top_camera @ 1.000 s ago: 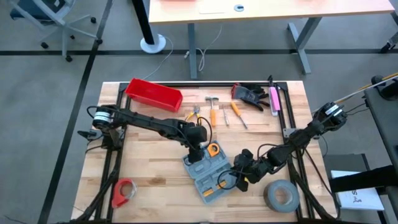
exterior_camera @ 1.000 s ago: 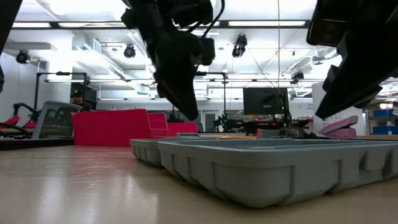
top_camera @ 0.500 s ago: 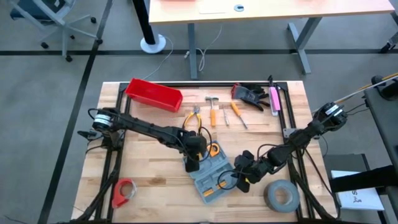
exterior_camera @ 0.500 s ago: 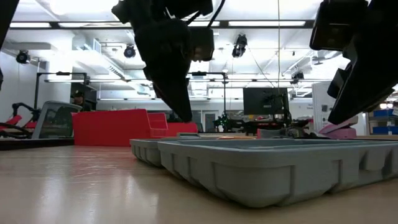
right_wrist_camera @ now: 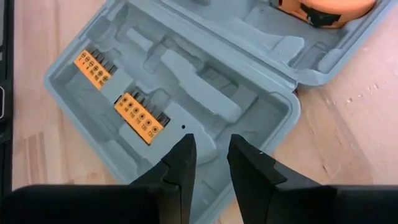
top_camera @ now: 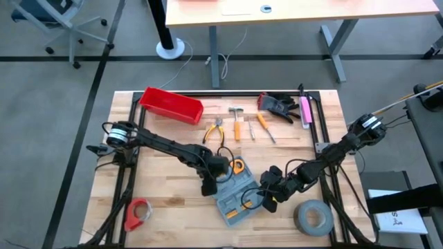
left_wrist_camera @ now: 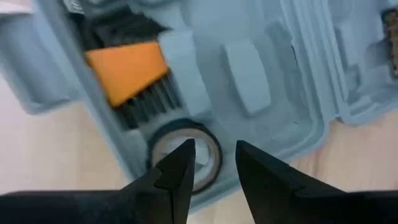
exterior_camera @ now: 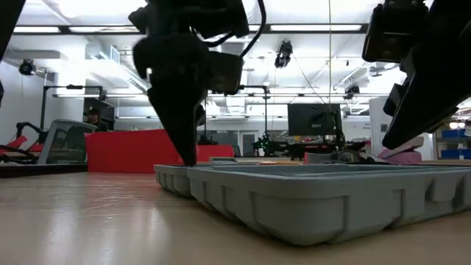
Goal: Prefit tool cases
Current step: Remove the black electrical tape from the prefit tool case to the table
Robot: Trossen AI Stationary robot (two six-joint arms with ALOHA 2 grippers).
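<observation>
Open case (top_camera: 232,187) lies mid-surface (top_camera: 166,200), long axis diagonal between your two arms. Left tool (top_camera: 208,185) at case's left edge, nearer; fingers slightly apart, pinching nothing. Right tool (top_camera: 266,197) off case's right corner, fingers narrowly parted, empty. Case sits directly beneath both tools.

No text, label, brand, number or sign could be read in any view. A white sheet (top_camera: 400,220) at the right edge of the high view carried dark marks, but they were too small and cut off to make out. The orange bit holders (right_wrist_camera: 141,117) inside the tool case (right_wrist_camera: 186,81) showed only rows of dark sockets, with no lettering that could be told.
</observation>
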